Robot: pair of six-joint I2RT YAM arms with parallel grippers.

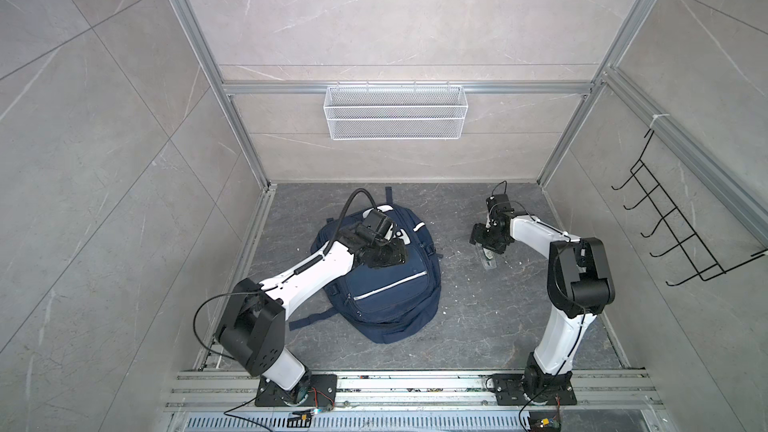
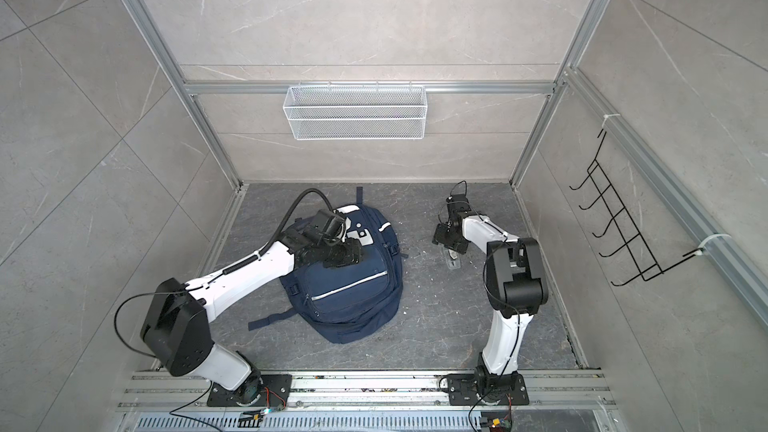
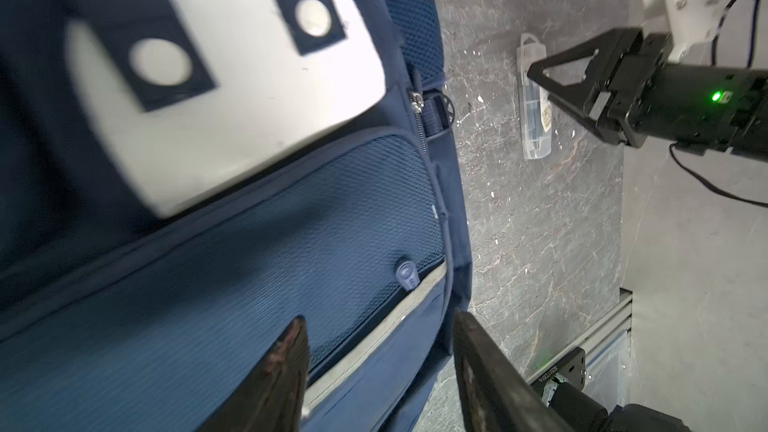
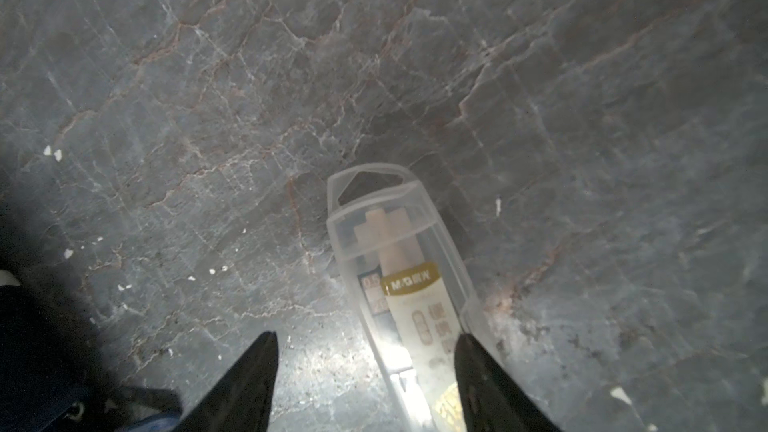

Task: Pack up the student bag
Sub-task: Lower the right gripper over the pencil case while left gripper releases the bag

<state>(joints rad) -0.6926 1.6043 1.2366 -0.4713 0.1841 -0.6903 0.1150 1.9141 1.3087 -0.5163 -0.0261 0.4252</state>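
bag (image 1: 390, 297) lies flat on floor (image 1: 478, 317), centre-left; left arm stretched low across it, left fingers (image 3: 286, 376) wide apart over its front, holding nothing; right arm elbow-up, wrist pitched down, right fingers (image 4: 249, 380) wide apart over pen case (image 4: 399, 263), no grip

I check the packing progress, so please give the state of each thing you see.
student bag: lying flat on the floor, front up
pen case: looks shut, flat on the floor, apart from the bag
left hand: open, over the bag's front
right hand: open, over the pen case, not gripping
wire basket: hanging on the back rail, empty
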